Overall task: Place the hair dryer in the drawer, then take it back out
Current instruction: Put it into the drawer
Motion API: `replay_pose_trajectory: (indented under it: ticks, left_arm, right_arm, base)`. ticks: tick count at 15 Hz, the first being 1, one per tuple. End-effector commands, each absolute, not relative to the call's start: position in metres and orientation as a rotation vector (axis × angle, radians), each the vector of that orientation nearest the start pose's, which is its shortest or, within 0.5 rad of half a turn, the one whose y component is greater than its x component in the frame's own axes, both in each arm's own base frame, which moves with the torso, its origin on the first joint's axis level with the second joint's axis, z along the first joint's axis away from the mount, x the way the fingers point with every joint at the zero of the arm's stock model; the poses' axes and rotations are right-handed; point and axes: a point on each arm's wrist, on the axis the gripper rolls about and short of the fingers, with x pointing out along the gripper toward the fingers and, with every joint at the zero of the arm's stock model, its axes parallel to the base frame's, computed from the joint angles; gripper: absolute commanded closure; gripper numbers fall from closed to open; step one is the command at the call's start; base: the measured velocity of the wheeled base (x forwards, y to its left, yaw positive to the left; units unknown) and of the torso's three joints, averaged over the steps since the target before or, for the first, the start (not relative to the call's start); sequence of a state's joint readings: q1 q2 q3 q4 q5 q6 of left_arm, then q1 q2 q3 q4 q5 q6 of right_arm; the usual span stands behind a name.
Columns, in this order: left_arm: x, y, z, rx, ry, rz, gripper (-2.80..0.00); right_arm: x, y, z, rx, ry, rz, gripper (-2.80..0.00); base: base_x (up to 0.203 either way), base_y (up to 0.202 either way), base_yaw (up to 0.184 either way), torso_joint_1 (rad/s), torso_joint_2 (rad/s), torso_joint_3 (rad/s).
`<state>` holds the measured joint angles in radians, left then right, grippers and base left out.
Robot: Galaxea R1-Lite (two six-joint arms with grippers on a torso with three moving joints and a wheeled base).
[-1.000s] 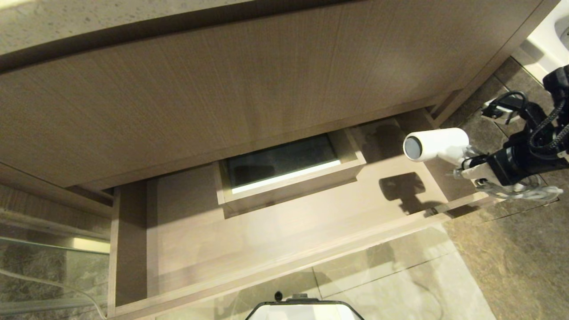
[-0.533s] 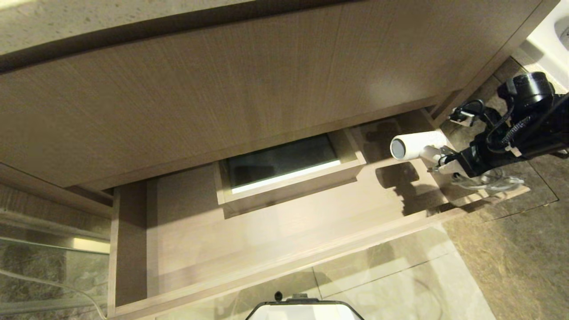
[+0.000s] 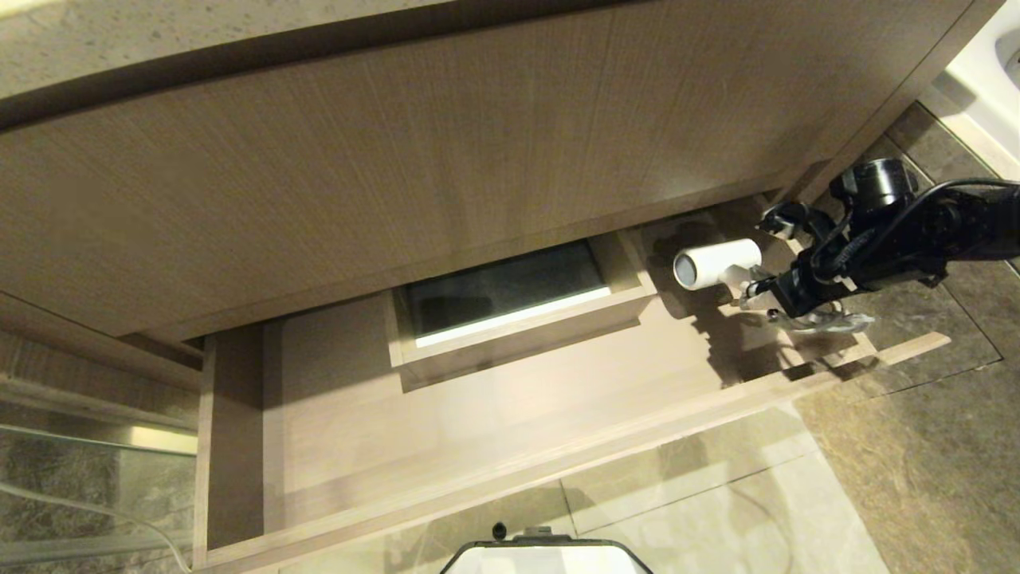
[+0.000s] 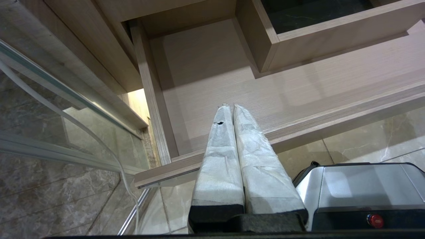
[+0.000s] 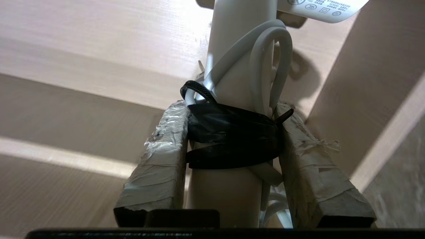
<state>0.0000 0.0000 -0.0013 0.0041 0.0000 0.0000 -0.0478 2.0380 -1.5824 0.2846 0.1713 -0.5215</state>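
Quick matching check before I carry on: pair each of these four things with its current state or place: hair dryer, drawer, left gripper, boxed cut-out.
Things:
1. hair dryer
2. drawer
3. left gripper
4. boxed cut-out

States or places:
A. pulled open below the cabinet front
B. fingers pressed together, holding nothing, near the drawer's left front corner
C. clamped by its handle in the right gripper, over the drawer's right end
D. mid-drawer, dark inside

Pairs: 1-C, 2-A, 3-B, 4-D
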Motion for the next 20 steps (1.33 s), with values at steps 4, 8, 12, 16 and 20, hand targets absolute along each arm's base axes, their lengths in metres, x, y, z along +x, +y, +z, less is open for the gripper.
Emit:
replay_pose_trajectory:
  ticks: [4, 8, 12, 16, 20]
  left_arm:
    - [-0.023, 0.000, 0.075, 0.000, 0.003, 0.000, 0.00]
    - [-0.023, 0.000, 0.075, 0.000, 0.003, 0.000, 0.00]
    - [-0.023, 0.000, 0.075, 0.000, 0.003, 0.000, 0.00]
    - [-0.023, 0.000, 0.075, 0.000, 0.002, 0.000, 0.00]
    - [-0.023, 0.000, 0.075, 0.000, 0.002, 0.000, 0.00]
  right_arm:
    - [0.424, -0.016, 0.164, -0.445, 0.669, 0.312, 0.00]
    - [0.438, -0.018, 0.151, -0.533, 0.576, 0.305, 0.00]
    - [0.448, -0.018, 0.132, -0.575, 0.494, 0.288, 0.00]
    - [0.455, -0.019, 0.120, -0.626, 0.424, 0.278, 0.00]
    - [0.457, -0.021, 0.111, -0.632, 0.402, 0.265, 0.00]
  base:
    - [0.000, 0.000, 0.000, 0.000, 0.00, 0.000]
    - [0.000, 0.000, 0.000, 0.000, 0.00, 0.000]
    - [0.000, 0.000, 0.000, 0.000, 0.00, 0.000]
    - [0.000, 0.000, 0.000, 0.000, 0.00, 0.000]
    - [0.000, 0.000, 0.000, 0.000, 0.00, 0.000]
